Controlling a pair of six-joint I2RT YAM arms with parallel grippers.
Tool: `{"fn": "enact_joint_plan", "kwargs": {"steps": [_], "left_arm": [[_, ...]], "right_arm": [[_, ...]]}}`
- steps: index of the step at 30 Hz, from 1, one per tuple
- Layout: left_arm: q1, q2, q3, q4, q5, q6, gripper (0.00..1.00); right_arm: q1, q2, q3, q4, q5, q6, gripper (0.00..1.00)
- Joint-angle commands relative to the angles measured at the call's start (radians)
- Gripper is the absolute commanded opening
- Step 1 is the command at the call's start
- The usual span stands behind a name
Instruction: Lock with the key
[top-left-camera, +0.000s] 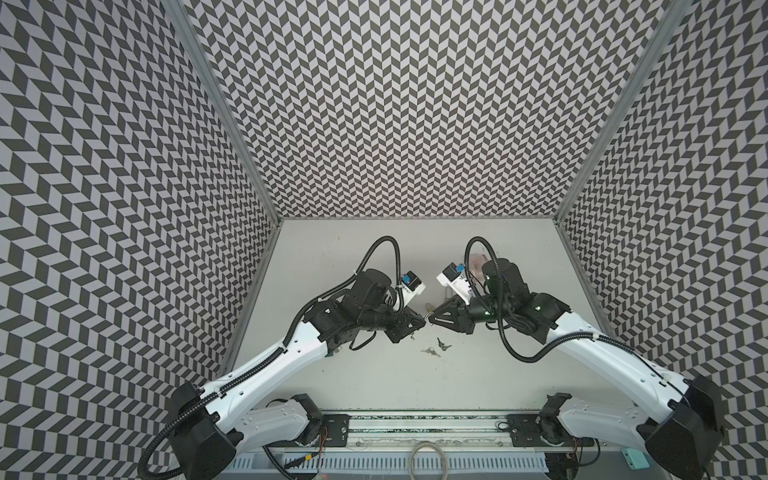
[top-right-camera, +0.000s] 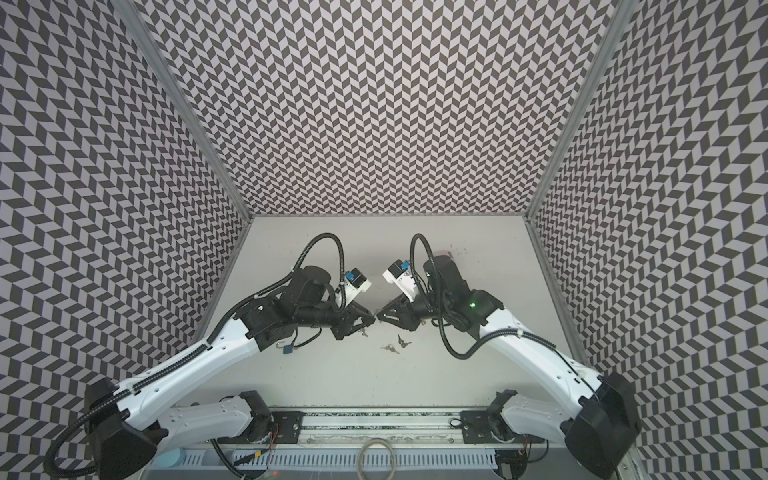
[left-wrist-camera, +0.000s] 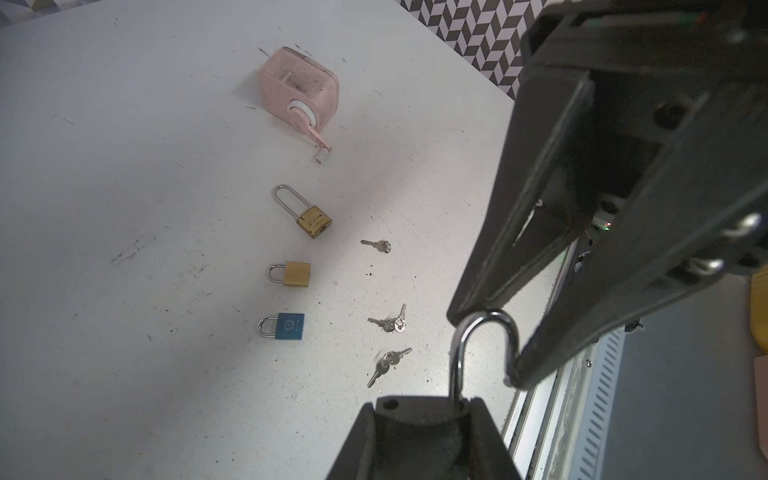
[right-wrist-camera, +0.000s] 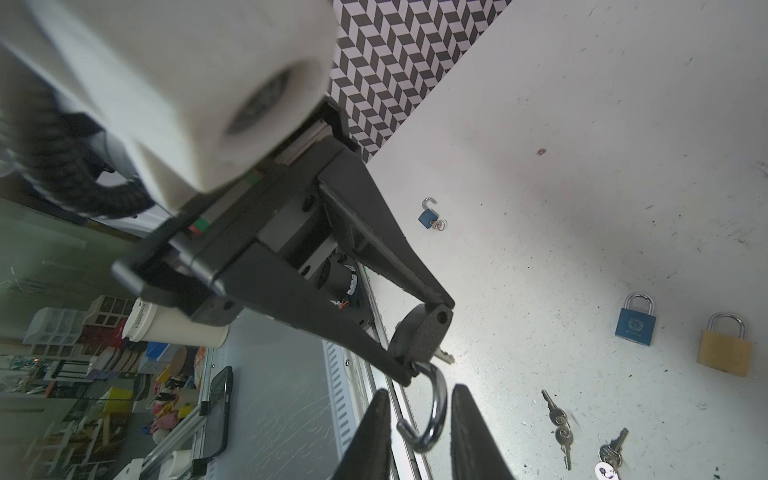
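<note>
My left gripper (left-wrist-camera: 419, 411) is shut on a dark padlock (right-wrist-camera: 419, 336) held above the table. A silver key (right-wrist-camera: 444, 356) sticks out of its body. Its steel shackle (right-wrist-camera: 436, 399) stands open, and the hooked free end points away from the body. My right gripper (right-wrist-camera: 420, 392) meets it tip to tip, with one finger on each side of the shackle loop. In the left wrist view the shackle (left-wrist-camera: 459, 361) touches both fingers of the right gripper (left-wrist-camera: 486, 347). In both top views the left gripper (top-left-camera: 424, 326) and right gripper (top-left-camera: 430, 320) meet mid-table.
On the table lie a blue padlock (left-wrist-camera: 286, 327), a brass padlock (left-wrist-camera: 296, 274), a long-shackled brass padlock (left-wrist-camera: 311, 220), a pink box with a crank (left-wrist-camera: 297, 87) and loose key bunches (left-wrist-camera: 388, 322). An open blue padlock (right-wrist-camera: 430, 216) lies under the left arm.
</note>
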Motion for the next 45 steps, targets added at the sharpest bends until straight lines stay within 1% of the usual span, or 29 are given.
{"fn": "enact_joint_plan", "kwargs": {"steps": [1,5,6,7,8,11,12,13,14,15,16,17,18,19,20,21,22,24,26,28,33,35,37,39,40,42,44,45], "left_arm": [[-0.01,-0.017,0.041,-0.002,0.024,0.026,0.0],[-0.012,-0.02,0.044,-0.004,0.026,0.028,0.0],[-0.014,-0.02,0.045,-0.005,0.027,0.03,0.0],[-0.014,-0.024,0.046,-0.005,0.026,0.029,0.0],[-0.013,-0.026,0.046,-0.005,0.026,0.03,0.0],[-0.013,-0.04,0.051,-0.002,0.02,0.025,0.0],[-0.014,-0.049,0.056,0.003,0.008,0.017,0.04],[-0.012,-0.066,0.058,0.015,-0.006,0.009,0.19],[-0.012,-0.084,0.059,0.03,-0.016,0.003,0.37],[-0.012,-0.111,0.06,0.052,-0.036,-0.01,0.59],[-0.012,-0.142,0.058,0.078,-0.058,-0.024,0.73],[-0.012,-0.168,0.053,0.104,-0.074,-0.03,0.8],[-0.012,-0.194,0.05,0.127,-0.094,-0.032,0.89],[-0.011,-0.212,0.047,0.147,-0.115,-0.034,0.94],[-0.012,-0.231,0.045,0.161,-0.124,-0.033,0.95],[-0.012,-0.246,0.042,0.185,-0.122,-0.029,0.96],[-0.012,-0.256,0.041,0.208,-0.111,-0.026,0.96],[-0.012,-0.264,0.044,0.248,-0.061,-0.02,0.96],[-0.011,-0.257,0.046,0.288,-0.004,-0.014,0.95],[-0.012,-0.236,0.052,0.321,0.047,-0.014,0.92],[-0.012,-0.189,0.069,0.383,0.165,-0.024,0.86],[-0.012,-0.186,0.066,0.408,0.193,-0.033,0.8],[-0.012,-0.183,0.064,0.426,0.214,-0.038,0.72],[-0.012,-0.179,0.07,0.431,0.231,-0.039,0.62],[-0.012,-0.178,0.071,0.434,0.236,-0.039,0.59],[-0.012,-0.179,0.07,0.438,0.245,-0.04,0.47],[-0.011,-0.179,0.07,0.444,0.253,-0.044,0.39],[-0.011,-0.179,0.068,0.446,0.257,-0.046,0.31]], "right_arm": [[-0.004,0.009,0.029,0.021,-0.026,-0.014,0.2],[-0.004,0.019,0.033,0.024,-0.053,-0.015,0.11],[-0.003,0.02,0.032,0.024,-0.055,-0.017,0.07],[-0.003,0.02,0.033,0.024,-0.057,-0.017,0.02],[-0.004,0.019,0.033,0.024,-0.062,-0.021,0.0],[-0.004,0.001,0.037,0.042,-0.082,-0.027,0.0],[-0.004,-0.01,0.043,0.054,-0.088,-0.022,0.0],[-0.005,-0.023,0.045,0.072,-0.087,0.001,0.0],[-0.007,-0.036,0.042,0.097,-0.081,0.02,0.0],[-0.011,-0.058,0.03,0.143,-0.065,0.061,0.0],[-0.014,-0.086,0.009,0.211,-0.042,0.119,0.0],[-0.016,-0.115,-0.018,0.287,-0.031,0.173,0.0],[-0.016,-0.151,-0.055,0.389,-0.02,0.251,0.0],[-0.016,-0.189,-0.099,0.501,-0.001,0.335,0.0],[-0.015,-0.22,-0.139,0.603,0.017,0.406,0.0],[-0.016,-0.25,-0.178,0.693,0.042,0.484,0.0],[-0.016,-0.27,-0.191,0.731,0.075,0.533,0.0],[-0.016,-0.275,-0.182,0.75,0.088,0.578,0.0],[-0.016,-0.282,-0.17,0.773,0.083,0.603,0.0],[-0.016,-0.289,-0.17,0.824,0.066,0.631,0.0],[-0.016,-0.3,-0.162,0.856,0.049,0.661,0.0],[-0.016,-0.3,-0.17,0.866,0.044,0.675,0.0],[-0.016,-0.301,-0.177,0.879,0.038,0.685,0.0],[-0.016,-0.302,-0.176,0.875,0.036,0.686,0.0],[-0.016,-0.302,-0.174,0.872,0.036,0.684,0.0],[-0.016,-0.301,-0.17,0.866,0.027,0.682,0.0],[-0.016,-0.301,-0.171,0.864,0.026,0.68,0.0],[-0.016,-0.301,-0.17,0.861,0.024,0.681,0.0]]}}
